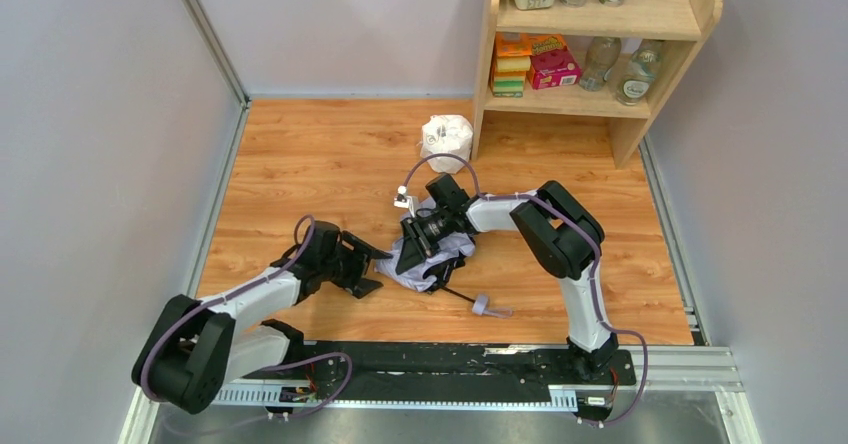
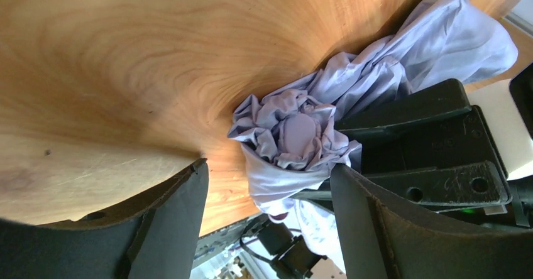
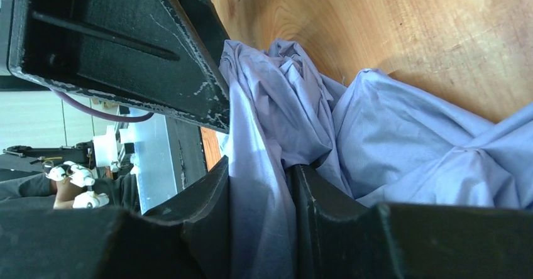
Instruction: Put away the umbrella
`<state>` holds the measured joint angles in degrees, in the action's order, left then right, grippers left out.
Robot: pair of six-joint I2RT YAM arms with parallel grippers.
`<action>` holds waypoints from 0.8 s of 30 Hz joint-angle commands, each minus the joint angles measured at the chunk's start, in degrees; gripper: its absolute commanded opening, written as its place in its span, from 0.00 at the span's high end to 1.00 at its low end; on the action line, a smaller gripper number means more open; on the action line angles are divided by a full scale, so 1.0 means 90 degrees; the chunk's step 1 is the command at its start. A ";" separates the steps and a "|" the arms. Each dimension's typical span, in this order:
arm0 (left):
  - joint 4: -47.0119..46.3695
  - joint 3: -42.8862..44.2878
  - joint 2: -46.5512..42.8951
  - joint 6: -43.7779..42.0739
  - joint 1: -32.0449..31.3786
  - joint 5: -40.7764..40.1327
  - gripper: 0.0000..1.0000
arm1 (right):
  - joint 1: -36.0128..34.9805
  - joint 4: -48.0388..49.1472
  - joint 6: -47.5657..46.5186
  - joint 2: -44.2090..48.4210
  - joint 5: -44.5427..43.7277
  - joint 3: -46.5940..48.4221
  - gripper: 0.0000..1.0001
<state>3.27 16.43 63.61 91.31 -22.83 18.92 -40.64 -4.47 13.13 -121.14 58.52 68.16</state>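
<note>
Top external: shelf (image 1: 668, 11) holds boxes (image 1: 553, 67), bottles (image 1: 636, 72); umbrella (image 1: 441, 264) outside.

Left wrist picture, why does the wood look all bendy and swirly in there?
Left wrist view: the wide lens bends the table grain into swirls around the umbrella; top view: the same boards run straight; right wrist view: grain less bent, cloth folds sharp.

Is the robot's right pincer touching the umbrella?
Touching. In the right wrist view, the right pincer has both fingers squeezed on the lavender cloth of the umbrella.
</note>
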 commanded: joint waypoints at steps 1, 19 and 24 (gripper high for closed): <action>-0.0333 0.0304 0.0498 0.0255 -0.0236 -0.0568 0.22 | 0.0053 -0.1047 -0.0062 -0.0553 -0.1415 -0.0474 1.00; -0.0549 -0.0585 0.1555 -0.0506 -0.0803 -0.1291 0.93 | -0.0054 -0.1602 -0.0550 0.0480 -0.1813 -0.0172 0.71; 0.0113 -0.0439 0.1350 -0.0858 -0.0803 -0.1272 1.00 | -0.0045 -0.2548 -0.0725 0.1719 -0.3082 0.0238 0.27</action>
<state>-15.42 15.03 74.50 92.84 -29.98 14.57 -42.35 -14.39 9.69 -113.75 46.35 68.31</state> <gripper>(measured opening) 0.095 0.613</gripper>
